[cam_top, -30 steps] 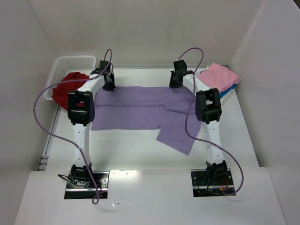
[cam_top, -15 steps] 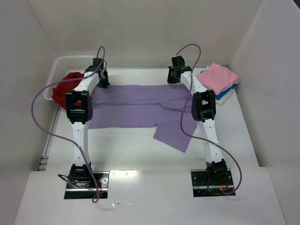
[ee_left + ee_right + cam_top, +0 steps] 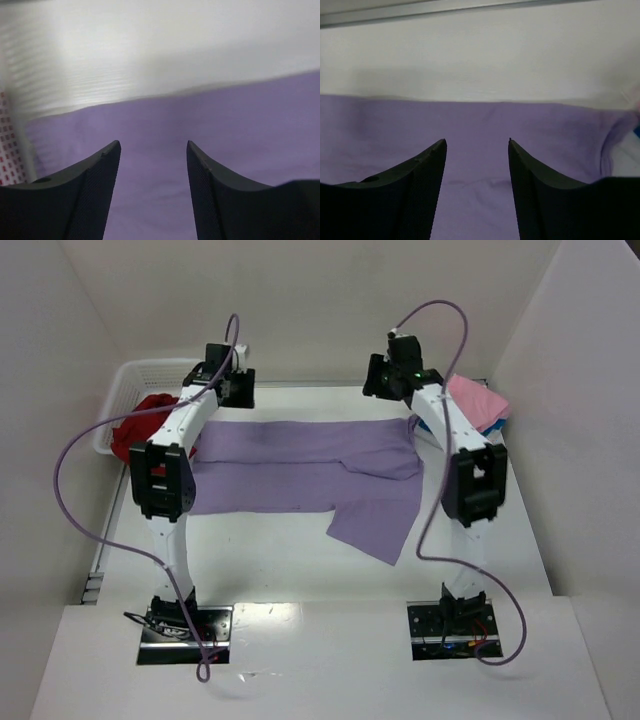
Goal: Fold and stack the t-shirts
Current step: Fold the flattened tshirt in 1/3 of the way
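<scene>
The lavender t-shirt (image 3: 300, 468) lies partly folded across the middle of the table, one sleeve (image 3: 372, 530) pointing toward the near right. My left gripper (image 3: 232, 390) hovers over its far left edge, open, with only purple cloth (image 3: 152, 190) seen between the fingers. Above the far right edge my right gripper (image 3: 392, 378) is open too, the shirt (image 3: 477, 165) lying flat below it. A deep red t-shirt (image 3: 140, 425) is bunched in the basket (image 3: 150, 375). A folded pink t-shirt (image 3: 476, 403) rests on a blue one (image 3: 490, 428) at the far right.
The white lattice basket sits at the far left corner against the wall, and its mesh (image 3: 9, 145) shows at the left edge of the left wrist view. White enclosure walls stand close on the back, left and right sides. Purple cables loop above both arms.
Both grippers have opened and let go of the lavender shirt's far edge, then risen and drawn back toward the rear wall. The shirt now lies flat, partly folded.
</scene>
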